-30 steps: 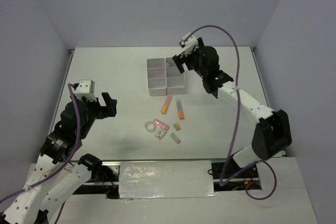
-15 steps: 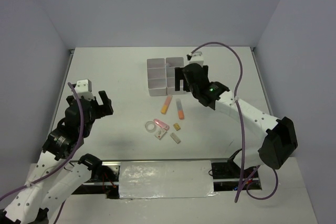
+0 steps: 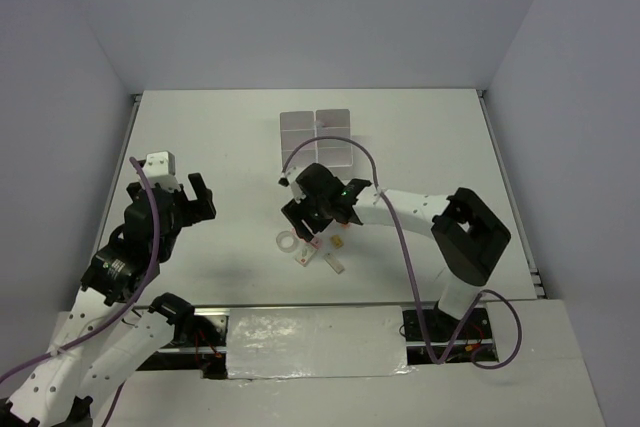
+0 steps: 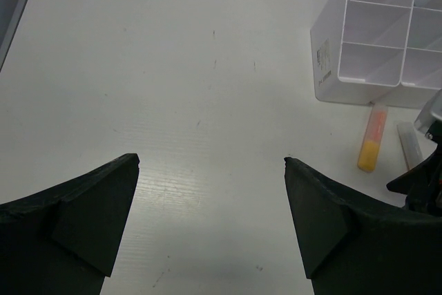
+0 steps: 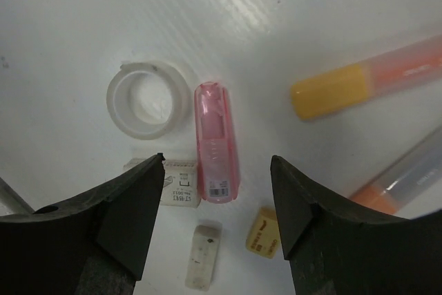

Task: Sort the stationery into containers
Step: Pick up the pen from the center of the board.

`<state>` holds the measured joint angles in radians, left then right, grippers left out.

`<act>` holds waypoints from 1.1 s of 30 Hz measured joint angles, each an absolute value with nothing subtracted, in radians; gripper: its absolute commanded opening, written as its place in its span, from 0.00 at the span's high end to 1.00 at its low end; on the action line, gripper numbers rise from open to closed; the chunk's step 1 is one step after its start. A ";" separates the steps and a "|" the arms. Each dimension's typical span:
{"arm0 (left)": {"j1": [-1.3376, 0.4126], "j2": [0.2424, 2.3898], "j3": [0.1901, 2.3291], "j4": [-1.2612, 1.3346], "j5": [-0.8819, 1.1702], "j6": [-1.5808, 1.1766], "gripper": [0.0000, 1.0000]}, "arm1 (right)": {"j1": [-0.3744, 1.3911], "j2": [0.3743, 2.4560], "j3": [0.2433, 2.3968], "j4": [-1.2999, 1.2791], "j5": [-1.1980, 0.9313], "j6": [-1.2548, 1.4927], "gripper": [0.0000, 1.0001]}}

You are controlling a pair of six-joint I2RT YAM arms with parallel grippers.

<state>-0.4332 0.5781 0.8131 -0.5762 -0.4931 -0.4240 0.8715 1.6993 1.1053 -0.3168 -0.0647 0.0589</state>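
The containers (image 3: 300,137), a white block of square open boxes, stand at the far middle and show in the left wrist view (image 4: 330,46). My right gripper (image 3: 312,217) is open and hovers low over the loose stationery. In the right wrist view its gripper (image 5: 217,159) brackets a pink translucent case (image 5: 216,129). Around it lie a clear tape ring (image 5: 147,98), a labelled white eraser (image 5: 178,186), a plain white eraser (image 5: 203,253), a small yellow eraser (image 5: 264,234) and two orange highlighters (image 5: 366,79). My left gripper (image 3: 190,202) is open and empty over bare table (image 4: 211,159).
The tape ring (image 3: 288,243) and white erasers (image 3: 335,264) lie near the table's front edge. The left wrist view shows an orange highlighter (image 4: 371,139) just in front of the containers and part of the right arm (image 4: 425,177). Grey walls close the table's sides and back.
My right arm has swung from above the containers toward the near edge and lowered over the loose items. My left gripper has barely moved.
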 measured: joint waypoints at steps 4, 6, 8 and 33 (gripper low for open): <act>-0.433 0.578 0.813 -0.576 -0.492 -0.424 0.01 | 0.884 1.738 1.114 -0.332 -0.094 0.020 0.33; -0.433 0.578 0.813 -0.576 -0.491 -0.424 0.01 | 0.884 1.765 1.128 -0.332 -0.094 0.012 0.34; -0.433 0.578 0.813 -0.576 -0.491 -0.424 0.01 | 0.884 1.794 1.137 -0.333 -0.094 0.007 0.36; -0.433 0.572 0.813 -0.576 -0.484 -0.424 0.01 | 0.931 1.881 1.206 -0.403 -0.002 -0.019 0.97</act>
